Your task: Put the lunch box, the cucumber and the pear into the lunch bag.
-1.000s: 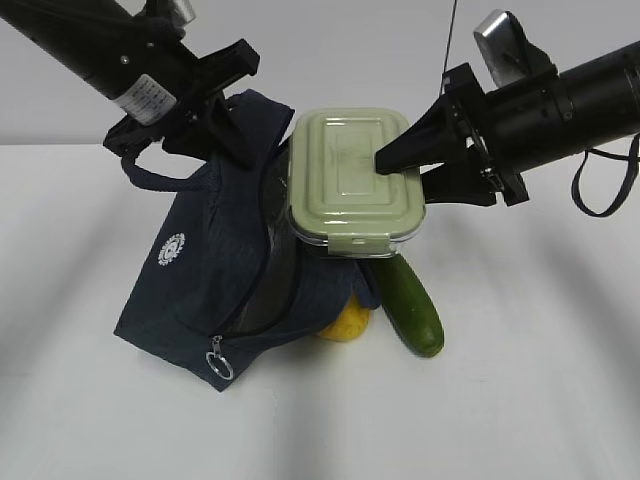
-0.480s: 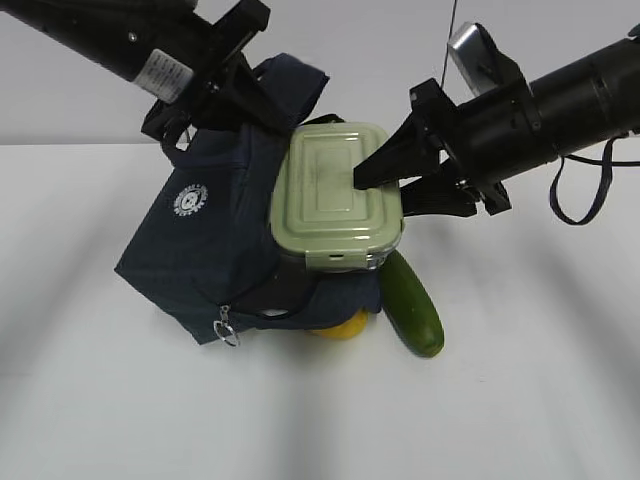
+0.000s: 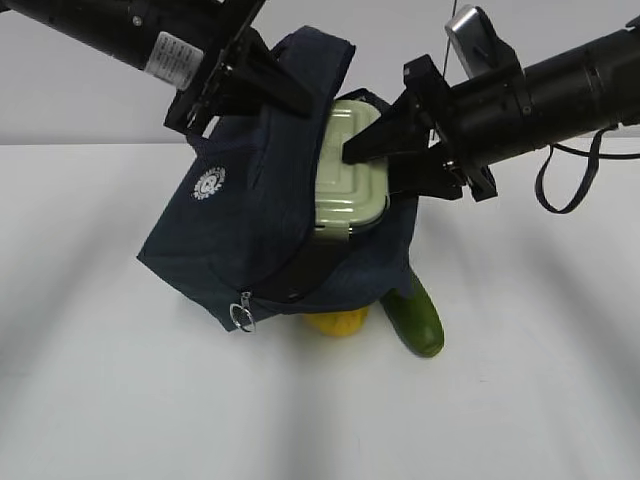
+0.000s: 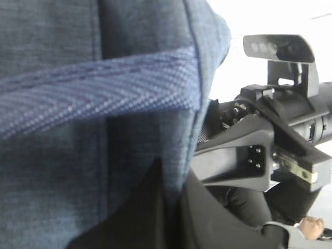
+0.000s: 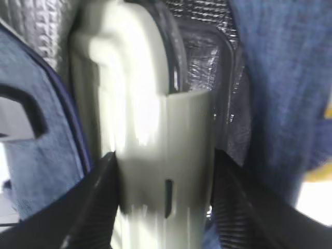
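My left gripper (image 3: 262,82) is shut on the top edge of the dark navy lunch bag (image 3: 250,225) and holds it lifted and tilted; the fabric (image 4: 98,129) fills the left part of the left wrist view. My right gripper (image 3: 372,158) is shut on the sage-green lunch box (image 3: 347,172), which is partly inside the bag's mouth, against the silver lining (image 5: 202,46). The box (image 5: 155,129) sits between the fingers (image 5: 93,207) in the right wrist view. The dark green cucumber (image 3: 413,315) and the yellow pear (image 3: 337,322) lie on the table below the bag, both partly hidden.
The white table (image 3: 120,400) carries nothing else. The bag's zipper ring pull (image 3: 242,318) hangs at its lower front corner. Both black arms reach in from the top corners.
The left gripper has lifted the bag up and right. The right gripper has pushed the lunch box left, from in front of the bag into its opening.
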`<state>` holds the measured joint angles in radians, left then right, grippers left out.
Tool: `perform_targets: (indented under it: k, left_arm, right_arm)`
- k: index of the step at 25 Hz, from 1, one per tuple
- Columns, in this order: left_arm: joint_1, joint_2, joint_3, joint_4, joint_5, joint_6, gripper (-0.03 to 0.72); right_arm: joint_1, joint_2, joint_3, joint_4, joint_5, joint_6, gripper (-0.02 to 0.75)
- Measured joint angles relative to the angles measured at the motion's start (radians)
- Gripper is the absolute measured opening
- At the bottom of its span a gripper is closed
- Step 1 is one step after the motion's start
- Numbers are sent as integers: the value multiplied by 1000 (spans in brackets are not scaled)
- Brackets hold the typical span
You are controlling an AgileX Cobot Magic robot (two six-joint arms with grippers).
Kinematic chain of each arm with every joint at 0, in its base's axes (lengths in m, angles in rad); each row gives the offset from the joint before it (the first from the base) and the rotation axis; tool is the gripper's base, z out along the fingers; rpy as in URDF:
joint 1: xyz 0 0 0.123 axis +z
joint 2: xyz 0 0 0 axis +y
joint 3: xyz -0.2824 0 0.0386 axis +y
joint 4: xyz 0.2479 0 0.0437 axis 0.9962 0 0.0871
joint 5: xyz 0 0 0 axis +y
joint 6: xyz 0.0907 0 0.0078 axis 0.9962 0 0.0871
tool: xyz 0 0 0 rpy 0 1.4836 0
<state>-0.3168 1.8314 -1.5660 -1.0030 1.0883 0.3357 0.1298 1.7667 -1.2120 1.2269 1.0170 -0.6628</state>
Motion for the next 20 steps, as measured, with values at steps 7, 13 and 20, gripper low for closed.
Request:
perform_targets:
  k: [7,13,20]
  left_arm:
    - [0,12,-5,-63,13,25,1]
    - [13,87,-9,-120,47,39,1]
    - [72,100,-9,-104,53,41,1]
  right_arm:
    - [2,37,-100,40,19,-22,384]
    - [2,113,-151,31,38,-25,384]
    - [2,148,-161,50,43,-25,384]
